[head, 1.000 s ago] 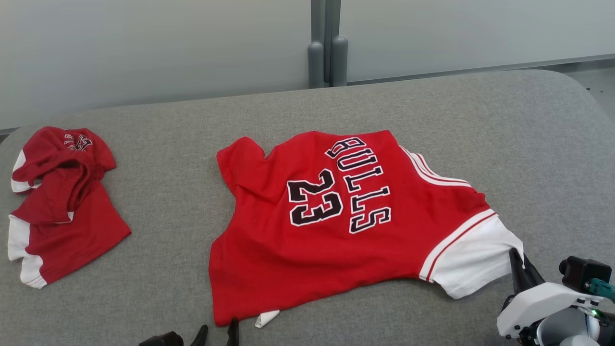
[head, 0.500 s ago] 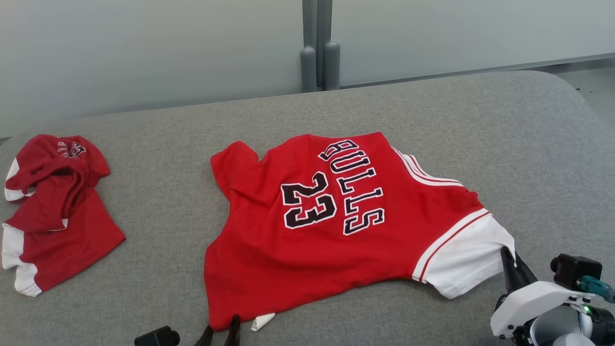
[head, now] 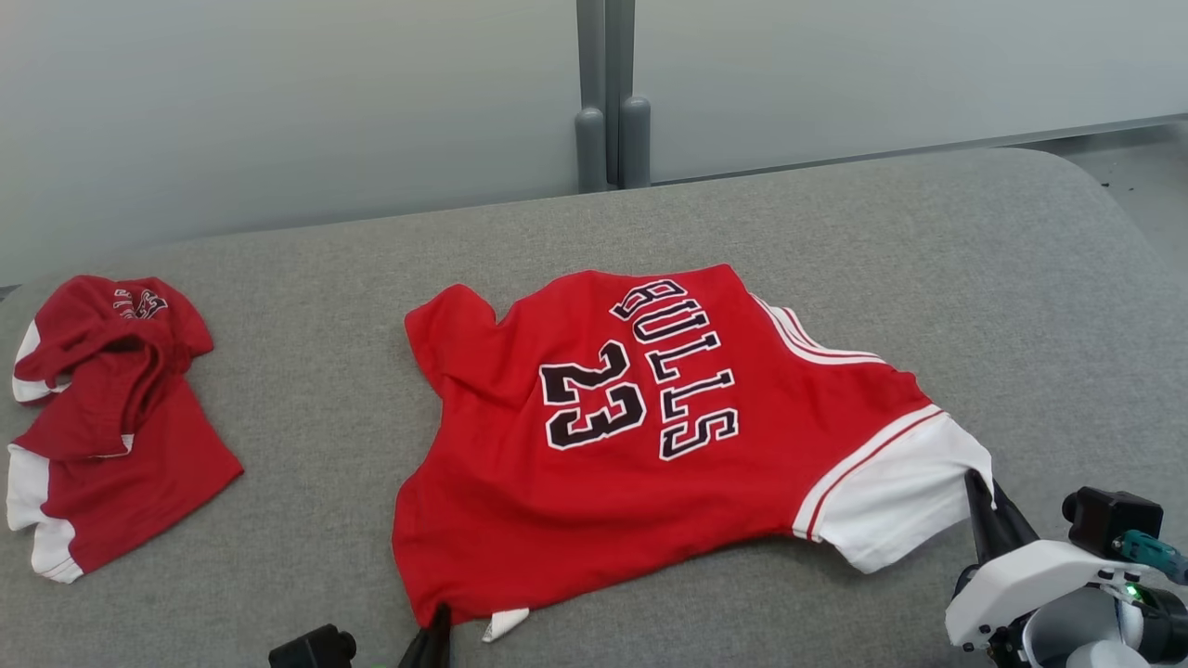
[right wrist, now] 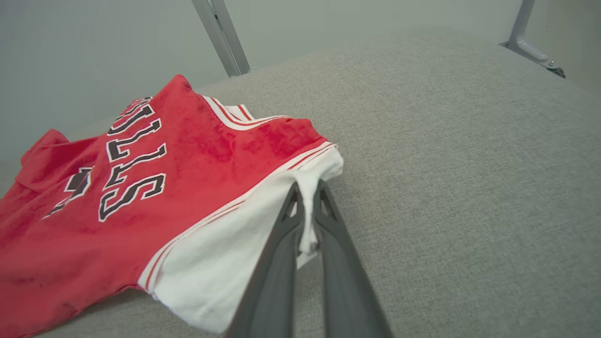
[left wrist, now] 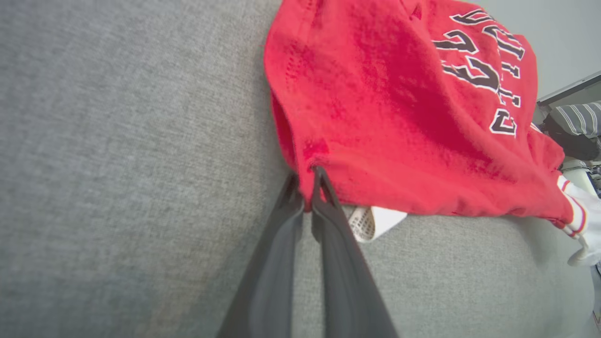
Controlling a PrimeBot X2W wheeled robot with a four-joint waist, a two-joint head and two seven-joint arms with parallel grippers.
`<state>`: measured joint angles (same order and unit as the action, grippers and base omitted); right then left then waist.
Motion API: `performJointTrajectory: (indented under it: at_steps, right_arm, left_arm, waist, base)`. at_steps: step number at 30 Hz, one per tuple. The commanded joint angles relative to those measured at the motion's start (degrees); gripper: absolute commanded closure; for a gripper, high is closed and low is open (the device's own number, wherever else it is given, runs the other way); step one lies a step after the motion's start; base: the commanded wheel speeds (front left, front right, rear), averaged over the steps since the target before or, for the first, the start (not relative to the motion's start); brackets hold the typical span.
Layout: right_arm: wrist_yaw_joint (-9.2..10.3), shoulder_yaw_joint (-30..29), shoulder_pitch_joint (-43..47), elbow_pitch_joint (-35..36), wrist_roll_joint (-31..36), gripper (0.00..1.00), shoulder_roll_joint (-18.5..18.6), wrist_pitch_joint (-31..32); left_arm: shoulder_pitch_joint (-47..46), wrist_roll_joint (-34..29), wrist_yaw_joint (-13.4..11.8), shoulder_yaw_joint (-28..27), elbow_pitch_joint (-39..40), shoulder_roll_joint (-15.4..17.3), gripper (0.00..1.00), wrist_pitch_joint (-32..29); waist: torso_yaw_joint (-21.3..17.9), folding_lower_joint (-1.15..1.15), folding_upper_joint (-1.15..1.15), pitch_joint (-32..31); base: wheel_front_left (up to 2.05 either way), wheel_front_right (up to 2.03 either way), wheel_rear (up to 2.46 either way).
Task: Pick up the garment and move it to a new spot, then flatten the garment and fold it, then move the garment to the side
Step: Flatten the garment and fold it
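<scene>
Red jersey (head: 557, 520) lay mid-table (head: 928, 241), long axis running left to right, with the left gripper (left wrist: 306, 183) clamped on its near-left hem corner and the right gripper (right wrist: 308, 190) clamped on its white near-right edge.

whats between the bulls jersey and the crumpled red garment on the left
Bare grey upholstery separates jersey from crumpled garment, in the head view.

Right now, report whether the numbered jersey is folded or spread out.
Spread out, not folded: the jersey lies open, slightly rumpled, on the gray surface, lettering and number fully showing.
</scene>
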<state>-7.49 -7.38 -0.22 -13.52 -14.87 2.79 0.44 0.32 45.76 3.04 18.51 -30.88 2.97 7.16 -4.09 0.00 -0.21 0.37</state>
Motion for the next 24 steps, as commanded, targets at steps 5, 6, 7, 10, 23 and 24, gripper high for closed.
performJointTrajectory:
  at_steps: [5, 6, 7, 10, 23, 24]
  right_arm:
    - [0.00, 0.0, -0.6, 1.4, -3.5, 1.00, 0.2, -2.5]
    - [0.00, 0.1, -0.9, 1.8, -4.1, 1.00, 0.2, -3.0]
    - [0.00, 0.2, -1.3, 2.2, -5.1, 1.00, 0.2, -3.4]
    - [0.00, 0.7, -1.7, 3.9, -7.1, 1.00, 0.2, -3.9]
    - [-0.01, 1.3, -3.2, 19.6, -11.8, 1.00, 0.2, -1.9]
    - [-0.01, 1.2, -3.1, 20.9, -12.4, 1.00, 0.2, -1.6]
  left_arm:
    - [-1.3, 1.0, 0.9, -1.3, 4.3, 0.1, 1.00, 3.9]
    - [-1.3, 1.2, 1.1, -1.6, 5.6, 0.1, 1.00, 4.4]
    - [-1.3, 1.1, 1.1, -1.9, 7.0, 0.0, 1.00, 4.9]
    - [-1.4, 0.5, 0.6, -2.5, 12.0, 0.2, 1.00, 5.8]
    - [0.5, -3.1, -3.7, -2.8, 36.4, 2.3, 1.00, 5.3]
    - [0.5, -3.3, -4.1, -2.8, 38.1, 2.4, 1.00, 5.2]
  waist:
    - [0.5, 0.00, 0.21, -0.9]
    - [0.6, 0.00, 0.21, -1.0]
    - [0.7, 0.00, 0.21, -1.1]
    - [1.0, 0.00, 0.21, -1.5]
    - [0.8, 0.00, 0.21, -2.6]
    - [0.8, 0.00, 0.21, -2.7]
  base:
    - [0.00, 0.00, 0.00]
    - [0.00, 0.00, 0.00]
    - [0.00, 0.00, 0.00]
    - [0.00, 0.00, 0.00]
    - [0.00, 0.00, 0.00]
    - [0.00, 0.00, 0.00]
